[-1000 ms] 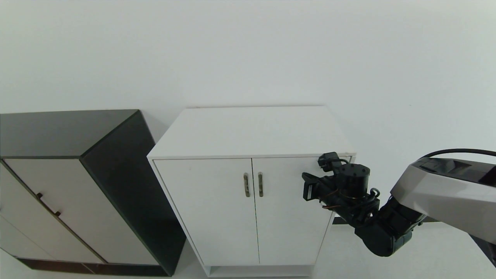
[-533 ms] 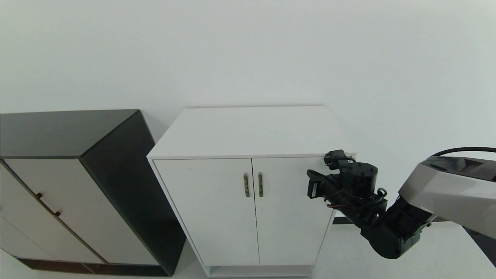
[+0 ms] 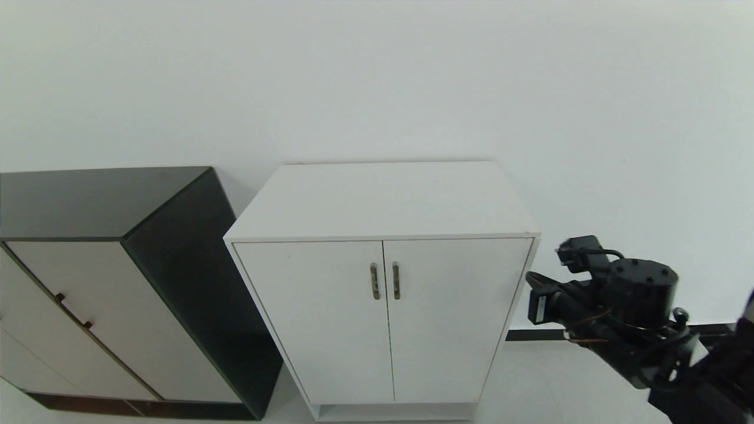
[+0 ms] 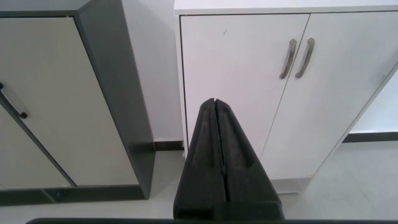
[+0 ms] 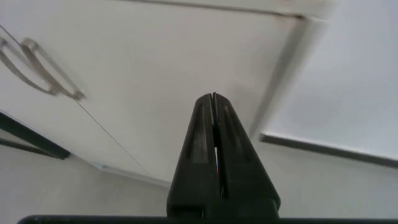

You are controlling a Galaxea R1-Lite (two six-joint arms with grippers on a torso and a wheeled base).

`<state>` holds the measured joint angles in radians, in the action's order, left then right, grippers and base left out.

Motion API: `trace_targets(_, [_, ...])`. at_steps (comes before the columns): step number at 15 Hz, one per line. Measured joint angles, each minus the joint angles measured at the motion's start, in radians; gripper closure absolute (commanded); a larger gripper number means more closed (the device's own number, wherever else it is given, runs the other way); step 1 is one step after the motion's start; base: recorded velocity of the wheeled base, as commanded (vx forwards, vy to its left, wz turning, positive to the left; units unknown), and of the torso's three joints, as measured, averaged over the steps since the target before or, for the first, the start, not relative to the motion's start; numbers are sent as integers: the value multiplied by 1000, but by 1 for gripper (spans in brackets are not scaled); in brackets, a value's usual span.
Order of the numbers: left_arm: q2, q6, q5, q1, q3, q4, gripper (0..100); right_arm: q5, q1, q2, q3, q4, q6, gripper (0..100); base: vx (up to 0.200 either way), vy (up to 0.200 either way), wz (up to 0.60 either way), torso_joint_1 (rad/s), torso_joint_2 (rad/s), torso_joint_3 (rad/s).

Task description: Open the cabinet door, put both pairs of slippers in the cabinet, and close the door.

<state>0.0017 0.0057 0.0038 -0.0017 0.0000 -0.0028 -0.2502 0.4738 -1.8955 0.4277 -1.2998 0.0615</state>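
While your right hand (image 3: 535,305) hangs with its fingers pressed together, gripping nothing, the white cabinet (image 3: 383,200) stands just to its left. The doors (image 3: 447,318) are closed, and the paired handles (image 3: 385,280) sit farther left of that hand. Your left hand (image 4: 215,102) is closed and empty too. The cabinet front is ahead of it, and a dark cabinet (image 4: 106,93) stands off to its left.

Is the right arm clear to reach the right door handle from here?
Probably yes. The right gripper hangs off the cabinet's right side, and nothing stands between it and the right handle. It is shut, so it would need to open first.
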Motion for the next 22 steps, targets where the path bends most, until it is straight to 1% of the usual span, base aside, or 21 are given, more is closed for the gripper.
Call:
trace_targets(4, [0, 0, 0, 0, 0, 0, 100, -23, -68, 237, -310, 4, -2, 100, 0, 0, 0, 0, 0, 0])
trace_targets(5, [0, 0, 0, 0, 0, 0, 100, -25, -91, 294, -368, 28, 3, 100, 0, 0, 0, 0, 0, 0])
trace_targets(6, [0, -2, 0, 0, 0, 0, 100, -21, -116, 354, -398, 81, 10, 100, 0, 0, 0, 0, 0, 0])
trace_targets(7, [0, -2, 1, 0, 0, 0, 100, -7, -138, 411, -411, 143, 11, 100, 0, 0, 0, 0, 0, 0])
trace_targets(9, [0, -2, 0, 0, 0, 0, 100, 42, -186, 561, -423, 312, 14, 100, 0, 0, 0, 0, 0, 0])
trace_targets(12, [0, -3, 0, 0, 0, 0, 100, 99, -237, 826, -427, 607, 16, 100, 0, 0, 0, 0, 0, 0])
trace_targets(13, [0, -3, 0, 0, 0, 0, 100, 110, -245, 917, -428, 691, 15, 100, 0, 0, 0, 0, 0, 0])
trace_targets(17, [0, -3, 0, 0, 0, 0, 100, 176, -258, 1290, -427, 1115, 15, 100, 0, 0, 0, 0, 0, 0])
trace_targets(18, [0, -3, 0, 0, 0, 0, 100, 193, -259, 1369, -426, 1200, 14, 100, 0, 0, 0, 0, 0, 0])
trace_targets(20, [0, -3, 0, 0, 0, 0, 100, 224, -246, 1494, -419, 1296, 9, 100, 0, 0, 0, 0, 0, 0])
trace_targets(22, [0, -3, 0, 0, 0, 0, 100, 227, -228, 1569, -415, 1301, -15, 100, 0, 0, 0, 0, 0, 0])
